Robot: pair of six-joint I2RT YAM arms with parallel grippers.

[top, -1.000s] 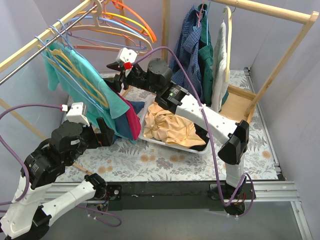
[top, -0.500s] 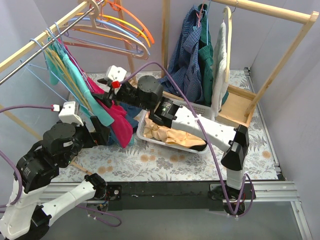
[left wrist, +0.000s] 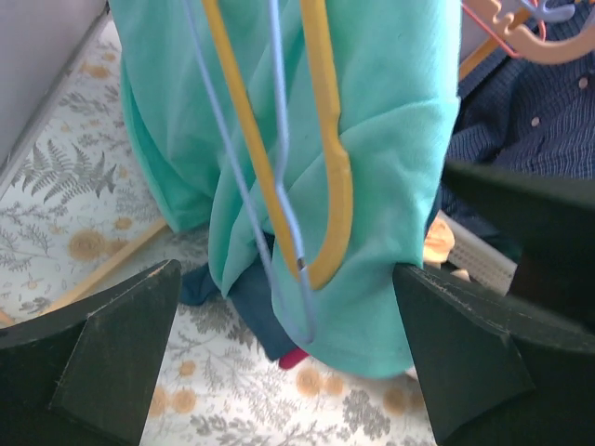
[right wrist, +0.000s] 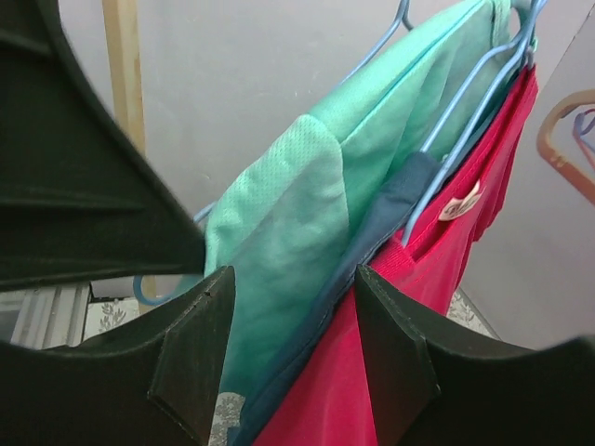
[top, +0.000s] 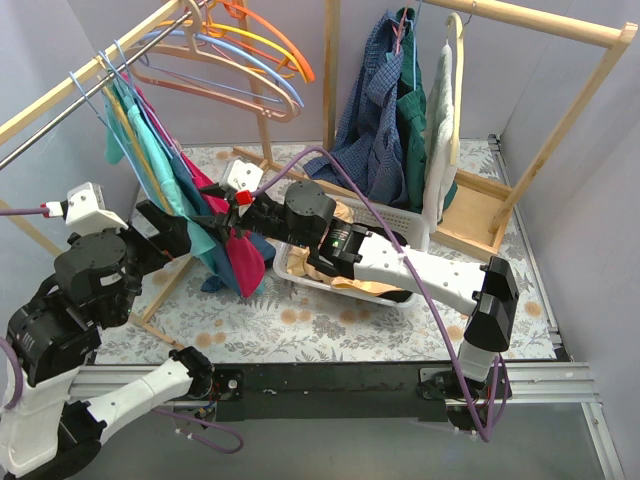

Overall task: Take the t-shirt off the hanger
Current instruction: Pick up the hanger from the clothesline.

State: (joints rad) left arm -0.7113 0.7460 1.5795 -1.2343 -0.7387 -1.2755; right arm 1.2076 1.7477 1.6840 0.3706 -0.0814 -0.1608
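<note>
Here the t-shirt [left wrist: 390, 121] hangs before left tool [left wrist: 285, 271].

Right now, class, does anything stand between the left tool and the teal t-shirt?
Yes. A blue wire hanger and the yellow hanger hang across the front of the teal t-shirt, directly between the open left tool and the cloth.

nothing readable from where i'm standing. the right wrist view catches one small white tag [right wrist: 460, 204] at the neckline of the red shirt [right wrist: 418, 307]. there's some faint print on it, but it's far too small and blurred to make out.
</note>
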